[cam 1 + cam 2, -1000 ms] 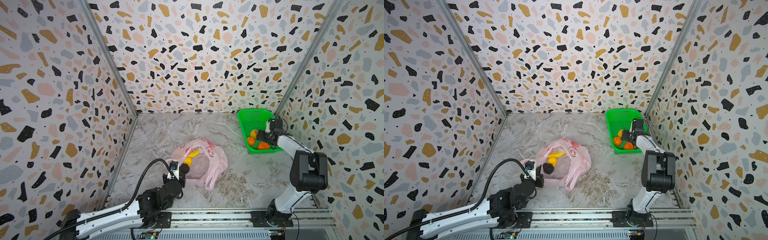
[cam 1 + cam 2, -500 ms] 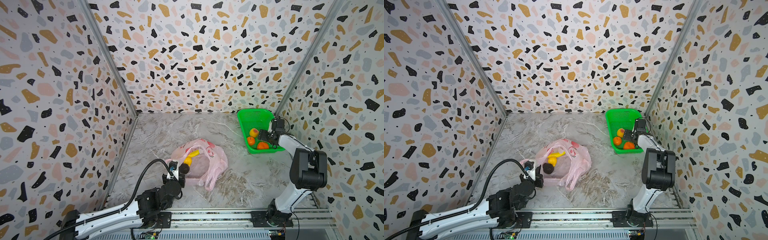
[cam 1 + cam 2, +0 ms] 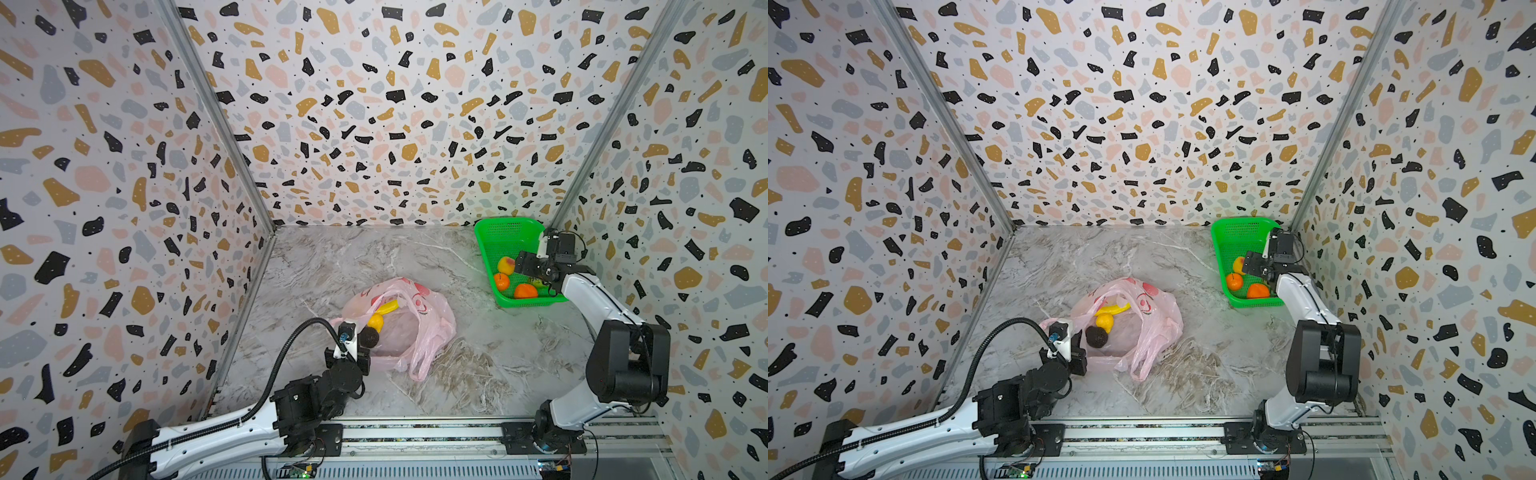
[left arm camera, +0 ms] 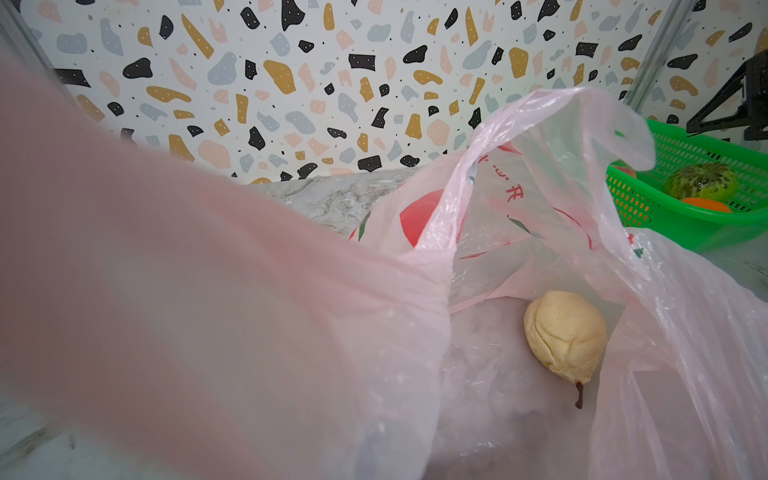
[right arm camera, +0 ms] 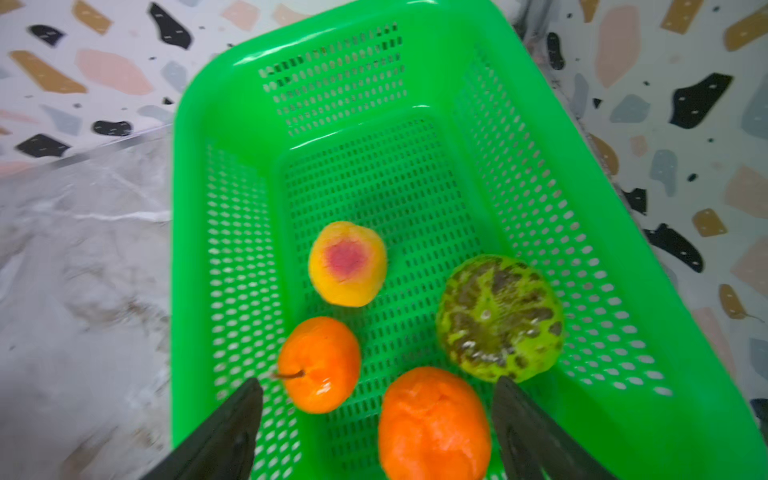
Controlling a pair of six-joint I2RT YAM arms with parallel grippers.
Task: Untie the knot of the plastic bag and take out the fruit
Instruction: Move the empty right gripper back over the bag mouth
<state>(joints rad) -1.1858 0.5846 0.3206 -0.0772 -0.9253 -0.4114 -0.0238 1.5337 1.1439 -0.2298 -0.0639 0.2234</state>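
**Both top views.** Your left gripper (image 3: 351, 330) is clenched on the near-left rim of the thin, translucent pale pink plastic bag (image 3: 432, 320). The bag lies with its mouth open at the middle of the grey marbled worktop (image 3: 332, 257). Its loop handles (image 3: 419, 365) trail loose toward you. Inside the mouth you see a yellow toy banana (image 3: 386, 307), a yellow pear-shaped fruit (image 3: 1104, 322) and a dark rough avocado (image 3: 369, 337) just beside the left gripper.

**Right wrist view.** Your right gripper (image 5: 376, 381) hangs released and empty, jaws wide, over the near end of the bright green mesh plastic basket (image 3: 505, 235) in the far right corner. Inside the basket lie a yellow-red peach (image 5: 347, 264), a stemmed orange tangerine (image 5: 319, 365), a second tangerine (image 5: 434, 422) and a mottled green bumpy ball (image 5: 500, 318).
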